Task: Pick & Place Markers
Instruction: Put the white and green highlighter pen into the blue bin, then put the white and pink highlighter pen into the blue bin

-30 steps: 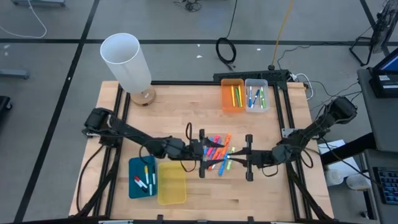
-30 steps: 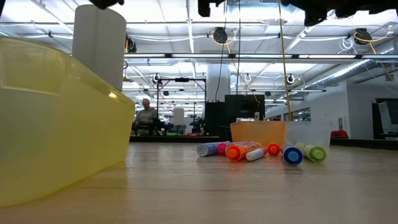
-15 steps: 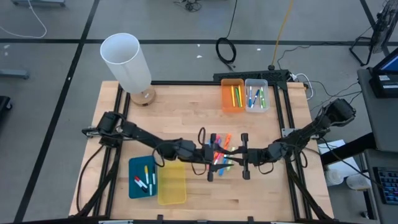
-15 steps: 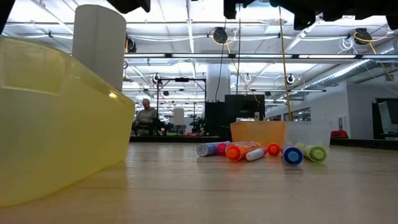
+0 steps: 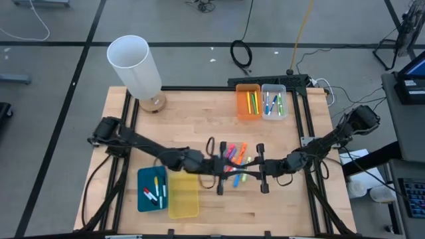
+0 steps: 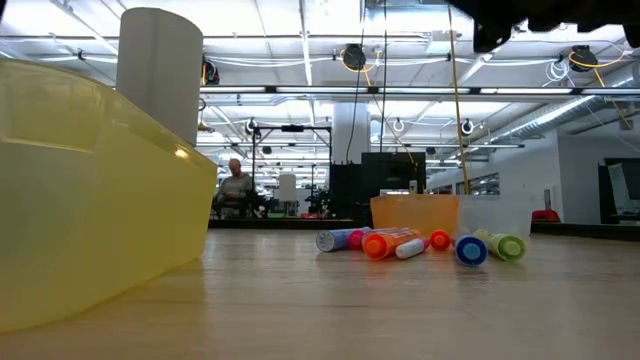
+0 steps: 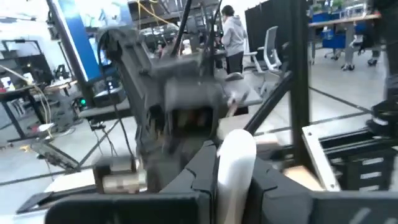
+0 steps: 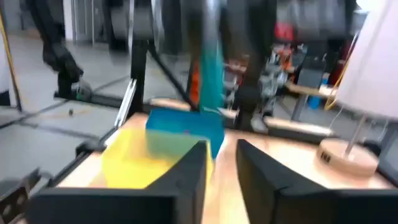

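From above, both arms stretch high across the desk [image 5: 199, 113] and meet well above the pile of markers [image 5: 234, 159], left claw [image 5: 220, 167] facing right claw [image 5: 260, 167]. In the left wrist view, the left claw's fingers [image 7: 199, 180] clench a white-bodied marker [image 7: 235, 163]. Right wrist view: the right claw's fingers [image 8: 194, 171] stand slightly parted, gripping nothing.

Right hand [image 8: 221, 168] fingers apart; yellow bin [image 8: 146, 163], teal bin [image 8: 186, 127] ahead.

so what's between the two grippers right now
The pile of loose markers lies between the left gripper and right gripper, seen in the high view.
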Robot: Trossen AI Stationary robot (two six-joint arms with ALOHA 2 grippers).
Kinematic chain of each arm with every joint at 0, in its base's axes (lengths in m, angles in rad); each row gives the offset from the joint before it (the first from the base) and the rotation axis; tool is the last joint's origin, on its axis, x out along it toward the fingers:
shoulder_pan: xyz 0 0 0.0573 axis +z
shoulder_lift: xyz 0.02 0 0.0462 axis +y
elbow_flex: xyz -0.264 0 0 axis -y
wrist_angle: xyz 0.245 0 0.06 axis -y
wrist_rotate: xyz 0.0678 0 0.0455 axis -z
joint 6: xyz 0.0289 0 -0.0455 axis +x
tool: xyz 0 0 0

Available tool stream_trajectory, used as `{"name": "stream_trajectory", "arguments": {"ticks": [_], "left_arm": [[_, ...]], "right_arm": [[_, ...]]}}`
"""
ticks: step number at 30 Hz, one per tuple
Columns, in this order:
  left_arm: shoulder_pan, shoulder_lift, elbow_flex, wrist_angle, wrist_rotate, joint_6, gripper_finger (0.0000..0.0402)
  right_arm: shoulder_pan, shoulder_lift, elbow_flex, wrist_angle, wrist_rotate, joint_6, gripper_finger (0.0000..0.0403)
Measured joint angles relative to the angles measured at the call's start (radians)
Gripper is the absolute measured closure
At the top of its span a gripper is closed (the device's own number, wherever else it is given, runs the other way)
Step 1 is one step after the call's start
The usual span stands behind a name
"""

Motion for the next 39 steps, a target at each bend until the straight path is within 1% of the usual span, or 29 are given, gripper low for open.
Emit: {"name": "stream_trajectory", "arguments": {"ticks": [3,6,8,9,11,13,15,17,20,22,27,30,32,34,39], "left_arm": [[-0.051,-0.099,0.003,-0.162,-0.123,-0.033,0.0371],[-0.12,-0.196,0.002,-0.437,-0.31,-0.166,0.0371],[-0.179,-0.247,0.002,-0.634,-0.445,-0.341,0.0371],[-0.218,-0.275,0.002,-0.762,-0.516,-0.453,0.0371],[-0.295,-0.308,0.002,-1.006,-0.64,-0.717,0.0371],[-0.368,-0.317,0.002,-1.259,-0.709,-1.026,0.0371],[-0.446,-0.312,-0.002,-1.463,-0.716,-1.344,0.0371],[-0.515,-0.302,-0.02,-1.572,-0.711,-1.598,0.0371],[-0.595,-0.287,-0.07,-1.669,-0.682,-1.884,0.0371],[-0.627,-0.292,-0.104,-1.692,-0.68,-2.029,0.0371],[-0.681,-0.29,-0.194,-1.689,-0.6,-2.286,0.0368],[-0.69,-0.291,-0.232,-1.684,-0.511,-2.396,0.0345],[-0.697,-0.29,-0.245,-1.684,-0.452,-2.441,0.0324],[-0.701,-0.291,-0.251,-1.682,-0.424,-2.472,0.0307],[-0.701,-0.291,-0.255,-1.683,-0.411,-2.483,0.0275]], "right_arm": [[-0.001,0.002,0.0,-0.026,0.001,0.052,0.0293],[-0.001,0.001,0.0,-0.05,0.001,0.061,0.0268],[0.0,0.003,0.0,-0.069,-0.001,0.062,0.0259],[-0.001,0.002,0.0,-0.066,-0.001,0.062,0.0257],[-0.001,0.001,0.0,-0.059,-0.001,0.062,0.0255],[-0.001,0.001,0.0,-0.056,-0.001,0.062,0.0256],[-0.001,0.001,0.0,-0.053,-0.001,0.062,0.026],[-0.001,0.001,0.0,-0.051,-0.001,0.06,0.0264],[-0.001,0.001,0.0,-0.035,-0.001,0.048,0.027],[-0.001,0.0,0.0,-0.031,-0.001,0.033,0.0273],[-0.004,-0.015,0.0,-0.03,-0.002,-0.014,0.0275],[-0.005,-0.031,0.001,-0.032,-0.002,-0.016,0.0273],[-0.005,-0.04,0.001,-0.027,-0.002,-0.018,0.0271],[-0.005,-0.047,0.001,-0.03,-0.002,-0.026,0.0271],[-0.027,-0.047,0.001,-0.024,-0.002,-0.052,0.0272]]}}
